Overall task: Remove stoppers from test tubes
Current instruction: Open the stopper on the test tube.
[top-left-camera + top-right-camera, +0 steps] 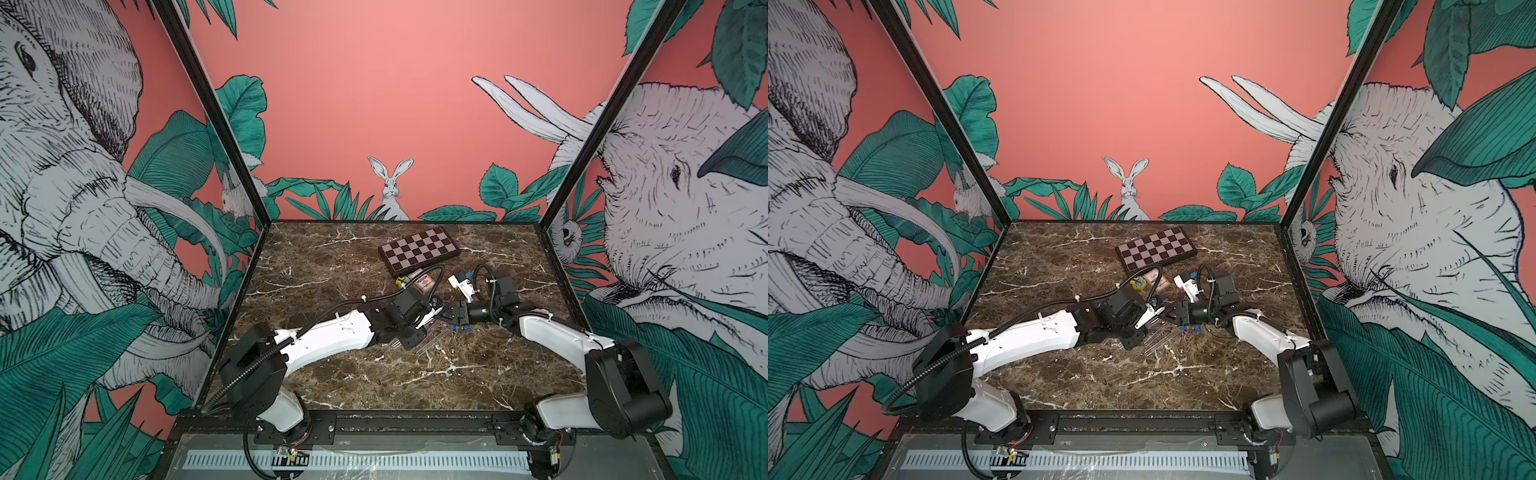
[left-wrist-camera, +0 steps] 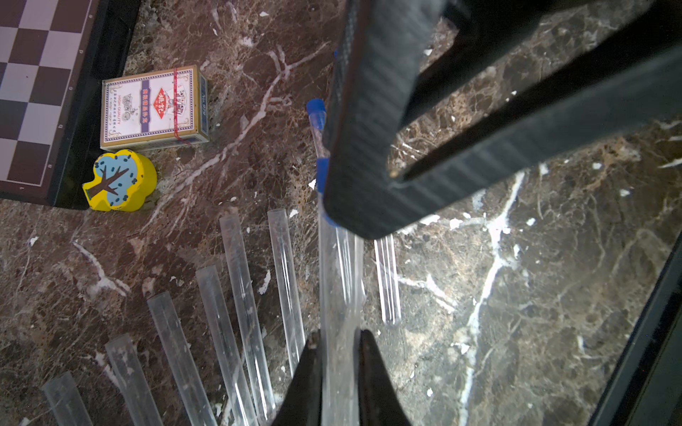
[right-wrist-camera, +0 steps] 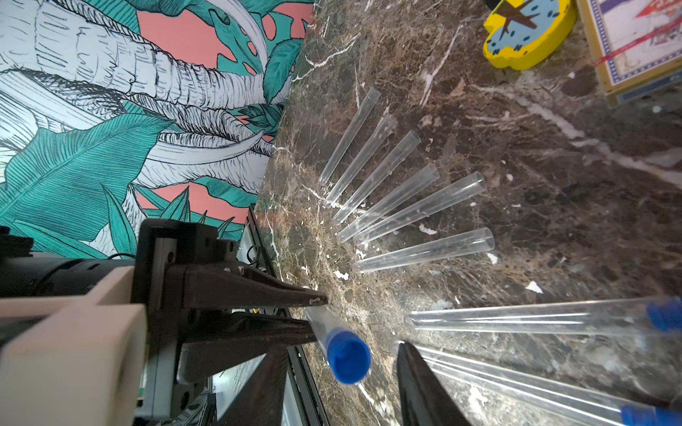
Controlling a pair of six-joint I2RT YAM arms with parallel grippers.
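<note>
Nearest us, six empty clear plastic test tubes lie fanned on the brown marble table, just beside our left gripper. It is squeezed tight on one clear tube. That tube's small blue plastic stopper sits between the spread-apart fingers of our right gripper. Two plugged tubes lie beside it. Farther off sit a yellow tree-shaped block, a card box and a checkered board.

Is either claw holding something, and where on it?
Left gripper pinches a clear tube on its body, behind the blue stopper; right gripper holds nothing yet.
</note>
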